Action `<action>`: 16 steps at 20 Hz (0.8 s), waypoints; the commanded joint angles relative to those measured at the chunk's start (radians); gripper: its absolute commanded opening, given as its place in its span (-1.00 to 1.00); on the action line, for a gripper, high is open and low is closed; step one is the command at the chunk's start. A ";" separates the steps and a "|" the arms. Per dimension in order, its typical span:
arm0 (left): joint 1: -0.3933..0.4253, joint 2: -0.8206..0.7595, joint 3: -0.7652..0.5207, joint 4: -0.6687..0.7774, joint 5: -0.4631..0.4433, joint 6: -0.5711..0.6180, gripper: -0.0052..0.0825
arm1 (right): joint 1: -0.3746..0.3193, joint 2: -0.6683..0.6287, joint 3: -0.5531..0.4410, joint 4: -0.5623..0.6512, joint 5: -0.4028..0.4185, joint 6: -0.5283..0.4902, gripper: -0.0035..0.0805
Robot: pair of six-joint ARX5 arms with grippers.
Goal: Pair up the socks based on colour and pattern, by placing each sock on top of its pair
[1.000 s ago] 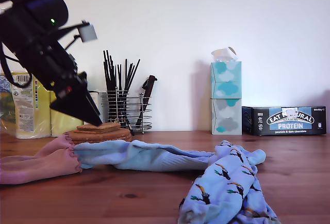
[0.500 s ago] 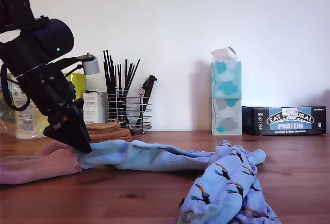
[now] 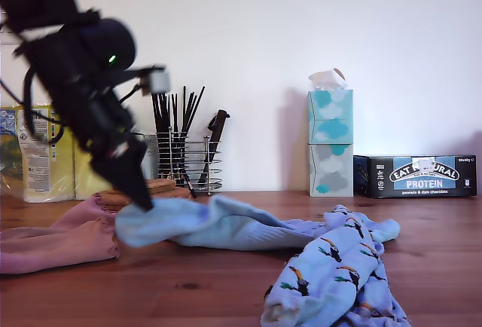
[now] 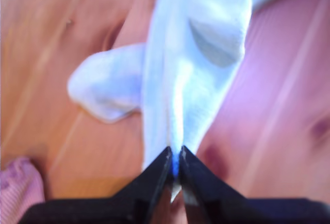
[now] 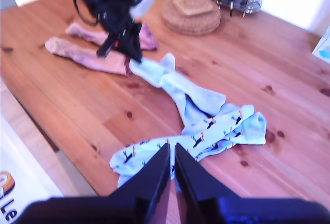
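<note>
My first gripper (image 3: pixel 141 205) (image 4: pixel 175 170) is shut on one end of a plain light blue sock (image 3: pixel 226 225) (image 4: pixel 196 53), lifting that end off the wooden table (image 3: pixel 188 289). The rest of it trails toward the exterior view's right, onto the toucan-print socks (image 3: pixel 331 267) (image 5: pixel 227 128). The pink socks (image 3: pixel 53 236) (image 5: pixel 87 53) lie at the exterior view's left, just beside the lifted end. My second gripper (image 5: pixel 171 154) is shut on nothing, high above the toucan socks. It sees the first gripper (image 5: pixel 133 56) by the pink socks.
At the back stand a wire rack of black utensils (image 3: pixel 184 157), a stack of round woven mats (image 3: pixel 162 186) (image 5: pixel 191 15), yellow bags (image 3: pixel 38 154), two stacked tissue boxes (image 3: pixel 330 142) and a protein bar box (image 3: pixel 416 175). The table's near edge (image 5: pixel 56 149) runs close to the toucan socks.
My first gripper came down onto the plain blue sock's end beside the pink socks, shut on it, then rose and moved to the exterior view's right, dragging the sock. The toucan socks shifted slightly.
</note>
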 commanded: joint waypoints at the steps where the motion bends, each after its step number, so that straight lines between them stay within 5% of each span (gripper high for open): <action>1: -0.022 0.002 0.046 -0.086 0.003 -0.124 -0.93 | 0.004 0.007 -0.004 -0.002 0.003 -0.016 -0.95; 6: -0.097 -0.005 0.129 -0.343 0.023 -0.540 -0.93 | 0.003 0.036 -0.004 -0.003 0.022 -0.060 -0.95; 12: -0.202 -0.005 0.129 -0.546 0.101 -0.805 -0.85 | 0.003 0.067 -0.004 -0.001 0.029 -0.068 -0.95; 16: -0.252 -0.005 0.129 -0.527 0.097 -0.806 0.03 | 0.003 0.072 -0.004 0.003 0.029 -0.079 -0.95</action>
